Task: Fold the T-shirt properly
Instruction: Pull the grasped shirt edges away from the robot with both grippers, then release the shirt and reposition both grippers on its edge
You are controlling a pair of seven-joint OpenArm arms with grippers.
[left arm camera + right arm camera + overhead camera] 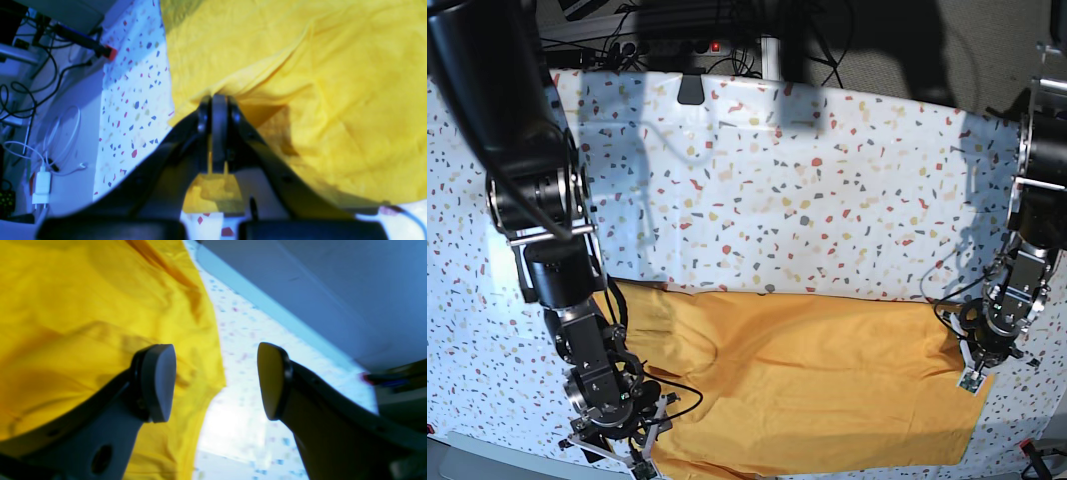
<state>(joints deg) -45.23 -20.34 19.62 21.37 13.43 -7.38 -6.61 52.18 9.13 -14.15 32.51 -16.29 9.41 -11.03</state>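
I saw the T-shirt [817, 385] spread flat along the near edge of the speckled table [787, 210]. My left gripper [218, 100] was clamped on a pinch of its fabric; my right gripper [215, 380] stood with jaws apart over the shirt's other edge, holding nothing.

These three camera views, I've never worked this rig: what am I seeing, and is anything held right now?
It is a two-armed robot over a speckled table. The base view looks down on both arms; the other two views come from cameras on each wrist. An orange-yellow T-shirt lies spread on the table. The left gripper, on the base view's right, is shut on the T-shirt's edge. The right gripper is open with nothing between its fingers; it is beside the shirt's other edge.
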